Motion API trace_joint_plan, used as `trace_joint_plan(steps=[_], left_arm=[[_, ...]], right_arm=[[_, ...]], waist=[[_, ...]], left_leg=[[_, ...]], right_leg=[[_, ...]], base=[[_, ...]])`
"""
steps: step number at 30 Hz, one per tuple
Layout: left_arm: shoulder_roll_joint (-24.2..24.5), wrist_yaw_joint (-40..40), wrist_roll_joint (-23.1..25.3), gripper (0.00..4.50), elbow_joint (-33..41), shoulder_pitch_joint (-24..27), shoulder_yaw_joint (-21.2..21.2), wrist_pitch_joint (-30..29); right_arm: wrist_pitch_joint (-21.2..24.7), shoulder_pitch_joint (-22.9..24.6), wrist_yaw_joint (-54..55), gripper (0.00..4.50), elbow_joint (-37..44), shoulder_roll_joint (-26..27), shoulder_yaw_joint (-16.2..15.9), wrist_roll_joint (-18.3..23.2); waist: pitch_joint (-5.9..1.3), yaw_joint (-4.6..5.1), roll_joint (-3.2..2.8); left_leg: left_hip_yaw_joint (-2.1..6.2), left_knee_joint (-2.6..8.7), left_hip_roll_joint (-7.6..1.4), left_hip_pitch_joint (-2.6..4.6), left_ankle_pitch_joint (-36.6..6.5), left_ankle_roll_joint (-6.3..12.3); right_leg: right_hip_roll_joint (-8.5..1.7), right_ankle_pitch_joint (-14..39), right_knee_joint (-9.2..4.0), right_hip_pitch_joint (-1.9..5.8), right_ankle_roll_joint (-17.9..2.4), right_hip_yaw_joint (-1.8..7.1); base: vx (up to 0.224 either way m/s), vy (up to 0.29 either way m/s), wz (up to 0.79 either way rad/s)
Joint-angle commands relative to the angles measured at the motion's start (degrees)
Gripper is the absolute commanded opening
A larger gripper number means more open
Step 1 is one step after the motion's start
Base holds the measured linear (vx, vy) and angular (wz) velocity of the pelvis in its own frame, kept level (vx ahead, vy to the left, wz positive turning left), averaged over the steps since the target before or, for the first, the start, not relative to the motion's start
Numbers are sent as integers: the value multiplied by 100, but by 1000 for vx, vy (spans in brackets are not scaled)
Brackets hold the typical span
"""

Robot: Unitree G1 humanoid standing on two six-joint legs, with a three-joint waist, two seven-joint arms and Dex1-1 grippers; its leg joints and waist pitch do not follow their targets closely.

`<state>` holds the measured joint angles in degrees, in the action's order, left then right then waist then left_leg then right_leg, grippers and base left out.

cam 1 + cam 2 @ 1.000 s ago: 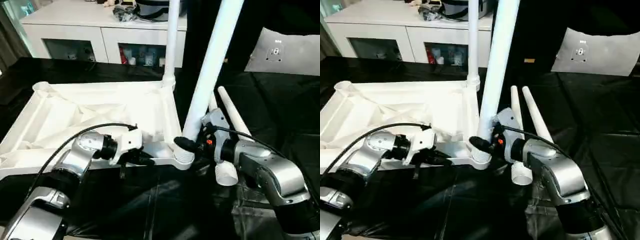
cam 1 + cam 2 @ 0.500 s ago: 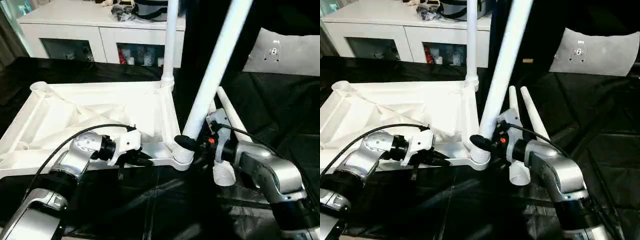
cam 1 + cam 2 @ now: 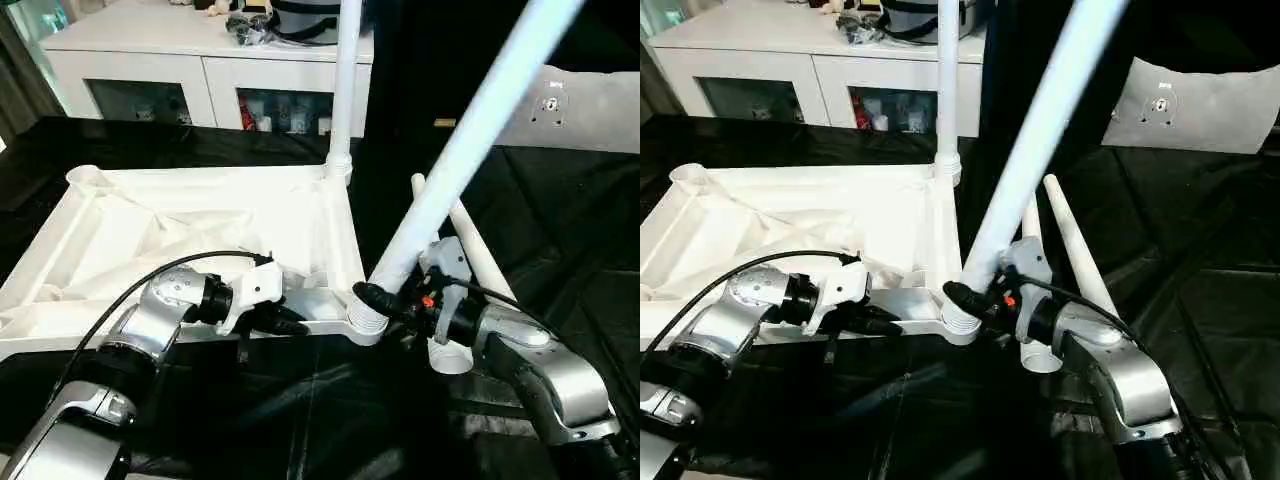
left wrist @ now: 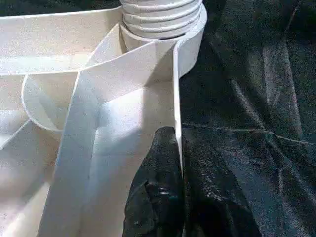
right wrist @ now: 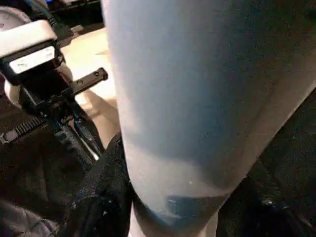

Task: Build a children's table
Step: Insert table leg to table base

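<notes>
From the head camera, the white table top [image 3: 200, 235] lies upside down on black sheeting [image 3: 560, 220], its ribbed underside facing up. 1 leg [image 3: 343, 80] stands upright in the far corner socket. A 2nd leg [image 3: 470, 150] has its threaded end at the near right corner socket [image 3: 366, 318] and leans steeply to the right, away from vertical. The right gripper [image 3: 385, 300] is clamped on this leaning leg just above the socket, its black fingers on either side of the shaft. 2 more legs [image 3: 1075, 250] lie side by side on the sheeting just right of the top, partly behind the right arm. The left gripper [image 3: 285, 322] sits at the near rim of the table top, a little left of the same socket. A white cabinet [image 3: 200, 70] with glass-fronted shelves stands behind, and a pale board [image 3: 1195, 105] leans at the far right.

In the left wrist view, the left gripper [image 4: 178, 187] has its 2 black fingers [image 4: 158, 192] pressed together on the thin upright rim of the table top [image 4: 123, 89], 1 finger on each face, with the threaded base in the corner socket [image 4: 163, 19] beyond.

In the right wrist view, the leaning leg [image 5: 197, 98] runs close past the camera, a black finger [image 5: 106, 187] of the right gripper lies against its side, and the left gripper [image 5: 84, 131] shows beyond.
</notes>
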<state>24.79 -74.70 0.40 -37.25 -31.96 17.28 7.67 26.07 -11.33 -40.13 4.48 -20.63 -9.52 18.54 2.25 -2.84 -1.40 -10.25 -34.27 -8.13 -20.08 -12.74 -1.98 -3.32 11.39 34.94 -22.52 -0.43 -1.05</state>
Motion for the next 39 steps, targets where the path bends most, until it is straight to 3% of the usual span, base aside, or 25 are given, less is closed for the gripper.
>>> trace_joint_plan(steps=[1, 7, 11, 12, 13, 17, 18, 19, 27, 30, 31, 33, 37, 38, 39], left_arm=[[-68, -89, -178, 0, 192, 24, -48, 64], [21, -203, -95, 0, 193, -18, 42, 190], [106, -373, -59, 0, 187, -115, 85, 240], [130, -424, -46, 0, 160, -166, 96, 270], [140, -444, -43, 0, 151, -189, 98, 277], [188, -526, -27, 0, 89, -332, 111, 310], [199, -537, -9, 0, 19, -439, 106, 313], [202, -535, -2, 0, -8, -473, 103, 316], [365, -439, -3, 0, -154, -610, -53, 286], [523, -147, -127, 0, 305, -321, -261, -255], [545, -73, -151, 0, 442, -248, -308, -392], [607, 98, -178, 0, 860, -35, -402, -724], [650, 484, -328, 0, 2227, 649, -634, -1752], [568, 715, -415, 0, 2998, 1028, -695, -2277], [526, 787, -427, 0, 3325, 1180, -663, -2498]], right_arm=[[235, 237, -13, 188, -525, -164, -540, -526], [132, 17, -275, 188, -819, -136, -770, -613], [59, -139, -630, 188, -1094, -243, -1026, -694], [60, -161, -747, 188, -1135, -280, -1097, -705], [63, -164, -797, 188, -1141, -297, -1129, -709], [75, -171, -1085, 188, -1143, -385, -1308, -768], [66, -179, -1174, 188, -1140, -409, -1386, -806], [61, -187, -1194, 188, -1147, -410, -1402, -812], [-38, -310, -1136, 188, -1342, -276, -1376, -856], [-56, -463, -624, 188, -1662, 77, -1074, -914], [-45, -492, -504, 188, -1717, 146, -1013, -927], [-45, -572, -186, 188, -1869, 296, -890, -985], [-31, -803, 445, 188, -2261, 662, -603, -993], [-76, -993, 651, 188, -2521, 830, -510, -1010], [-85, -1095, 718, 188, -2650, 904, -480, -1012]], waist=[[-238, -17, 25], [-220, 42, 14], [-228, 61, 21], [-218, 69, 62], [-183, 53, 55], [-166, 47, 64], [-136, 59, 117], [-134, 43, 97], [-78, 62, 132], [-88, 84, 96], [-64, 111, 112], [-85, 127, 98], [-87, 254, 94], [-109, 250, 118], [-93, 299, 135]], left_leg=[[193, 461, -475, 15, -1116, 28], [223, 492, -486, 21, -1403, -30], [221, 486, -491, 18, -1344, -16], [209, 486, -489, 12, -1319, 5], [204, 491, -490, 17, -1305, 42], [208, 514, -506, 25, -1316, 58], [200, 520, -504, 20, -1332, 72], [205, 522, -494, 31, -1406, 57], [238, 571, -529, 37, -1678, -76], [267, 589, -532, 29, -1790, -168], [281, 604, -530, -1, -1851, -203], [287, 596, -537, 26, -1891, -238], [303, 619, -525, -64, -1738, -253], [278, 595, -522, -22, -1768, -243], [287, 592, -533, -23, -1791, -229]], right_leg=[[-535, 1264, -446, 245, -1320, 271], [-546, 1728, -479, 220, -1256, 274], [-549, 1582, -471, 224, -1303, 278], [-542, 1544, -477, 220, -1305, 280], [-547, 1516, -486, 198, -1309, 293], [-532, 1276, -460, 207, -1353, 283], [-528, 1240, -466, 194, -1365, 283], [-541, 1440, -477, 201, -1333, 288], [-571, 1817, -509, 168, -1296, 302], [-588, 1985, -501, 167, -1288, 304], [-591, 2168, -514, 171, -1245, 302], [-598, 2308, -518, 145, -1209, 314], [-570, 2063, -489, 175, -1276, 293], [-556, 2115, -497, 151, -1269, 296], [-569, 2138, -490, 138, -1357, 301]], base=[[0, 0, 0], [0, 0, 0], [0, 0, 0], [0, 0, 0], [0, 0, 0], [0, 0, 0], [0, 0, 0], [0, 0, 0], [0, 0, 0], [0, 0, 0], [0, 0, 0], [0, 0, 0], [0, 0, 0], [0, 0, 0], [0, 0, 0]])
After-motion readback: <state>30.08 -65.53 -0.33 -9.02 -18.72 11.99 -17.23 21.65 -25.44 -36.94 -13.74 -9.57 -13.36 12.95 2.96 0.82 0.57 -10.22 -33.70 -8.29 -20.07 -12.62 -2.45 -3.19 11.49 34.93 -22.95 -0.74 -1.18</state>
